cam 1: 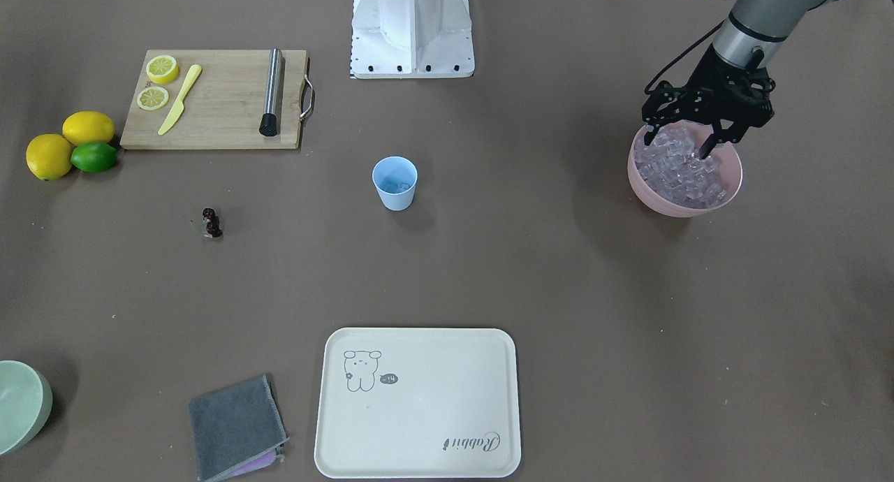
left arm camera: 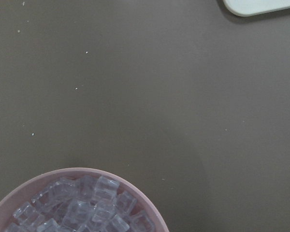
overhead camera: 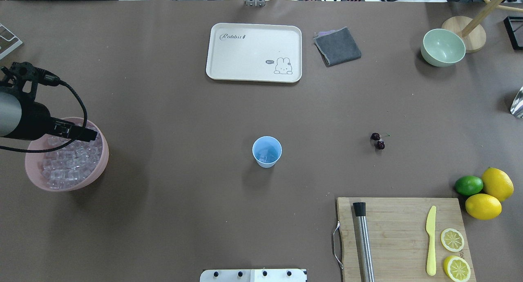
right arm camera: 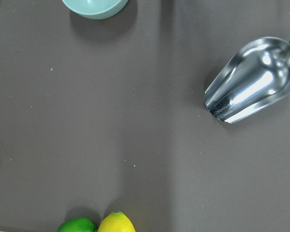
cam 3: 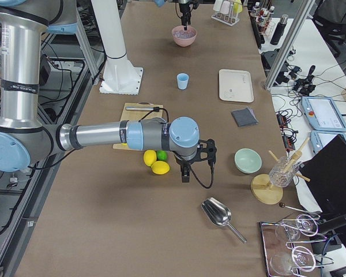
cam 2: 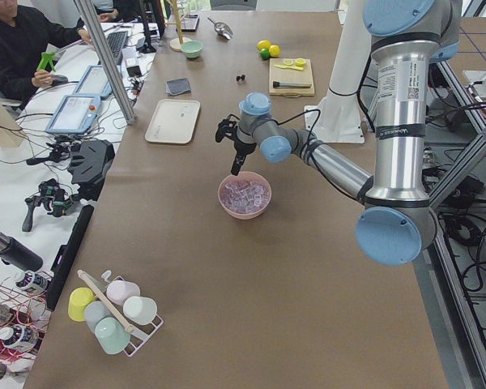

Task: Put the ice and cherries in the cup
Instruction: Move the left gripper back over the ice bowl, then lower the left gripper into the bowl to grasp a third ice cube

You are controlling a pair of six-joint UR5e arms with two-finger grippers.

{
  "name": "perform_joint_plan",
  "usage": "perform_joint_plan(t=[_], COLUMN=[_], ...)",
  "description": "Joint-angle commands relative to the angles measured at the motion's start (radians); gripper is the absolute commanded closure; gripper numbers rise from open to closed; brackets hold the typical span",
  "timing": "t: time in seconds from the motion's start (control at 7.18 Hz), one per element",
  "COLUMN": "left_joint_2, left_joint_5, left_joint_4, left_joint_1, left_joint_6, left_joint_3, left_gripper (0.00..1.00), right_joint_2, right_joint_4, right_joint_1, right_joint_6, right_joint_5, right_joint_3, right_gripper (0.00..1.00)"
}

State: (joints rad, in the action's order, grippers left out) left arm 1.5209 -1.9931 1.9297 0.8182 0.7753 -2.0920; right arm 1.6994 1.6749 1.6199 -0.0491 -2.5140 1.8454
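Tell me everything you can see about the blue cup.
The cup is a small light blue tumbler, plastic by its look, tapered toward the base, with no handle. It stands upright, mouth up, near the middle of the table, apart from everything else; only the table touches its outside. A few clear ice cubes lie at its bottom, and the rest of it is unfilled.

Most ice (cam 1: 681, 171) heaps in the pink bowl (cam 1: 653, 197), some in the upright cup (cam 1: 394, 192); cherries (cam 1: 211, 223) lie apart.
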Motion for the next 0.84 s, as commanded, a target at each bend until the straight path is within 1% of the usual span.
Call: perform_joint_plan(t=[0.0, 0.7], left_joint_2=[-0.018, -0.005], left_joint_5=[-0.022, -0.027], left_joint_4=[0.003, 0.003], left_joint_1=[-0.001, -0.02], left_joint_6=[0.076, 0.094], left_joint_3=[0.025, 0.087], left_gripper=[0.03, 0.03], right_joint_2=[-0.001, -0.018], right_joint_4=[-0.001, -0.001], right_joint_1=[-0.002, -0.006], right_joint_6=[0.0, -0.002], right_joint_5=[0.0, 0.003], right_joint_3=[0.002, 0.002], right_gripper=[0.0, 0.0])
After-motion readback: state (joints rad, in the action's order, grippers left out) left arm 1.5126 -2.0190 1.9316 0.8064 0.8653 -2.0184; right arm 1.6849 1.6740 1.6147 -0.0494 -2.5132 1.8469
